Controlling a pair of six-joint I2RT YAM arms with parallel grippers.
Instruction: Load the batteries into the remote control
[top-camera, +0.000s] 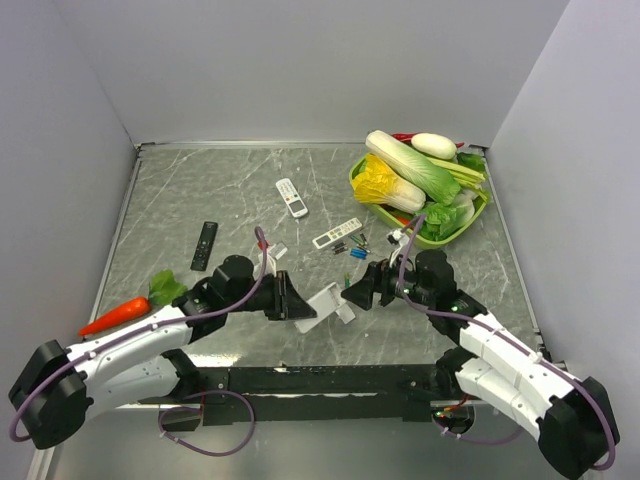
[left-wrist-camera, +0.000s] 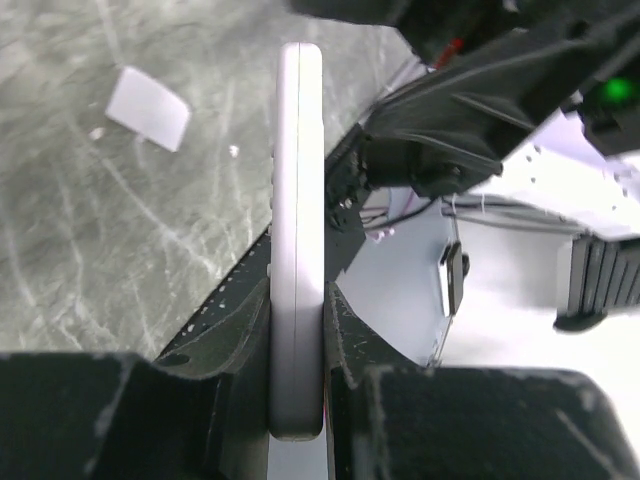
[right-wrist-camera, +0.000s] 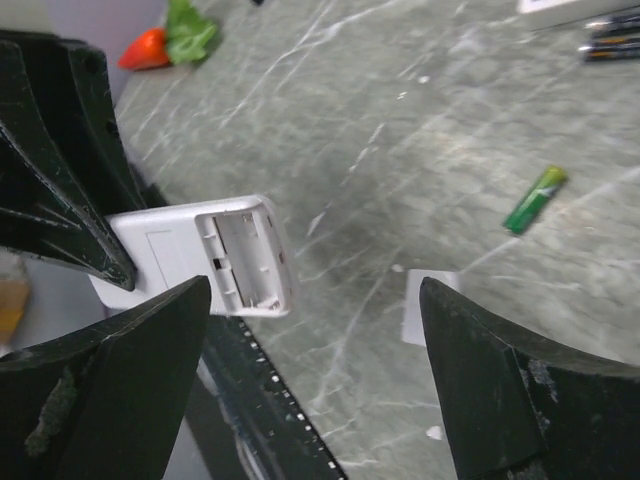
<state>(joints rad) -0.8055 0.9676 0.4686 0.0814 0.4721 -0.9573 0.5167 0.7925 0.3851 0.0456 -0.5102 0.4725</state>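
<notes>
Left hand (left-wrist-camera: 297, 310) pinching remote (left-wrist-camera: 299, 150) edgewise, open bay (right-wrist-camera: 245, 250) facing right hand (right-wrist-camera: 312, 290). Right hand standing spread, empty. Green battery (right-wrist-camera: 535, 200) lying on desk (right-wrist-camera: 400, 120) near it, slanting.

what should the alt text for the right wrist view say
A white remote with its battery bay open and seemingly empty is clamped at one end by the left hand. The open right hand frames it from below; a green battery lies loose on the marble table.
</notes>
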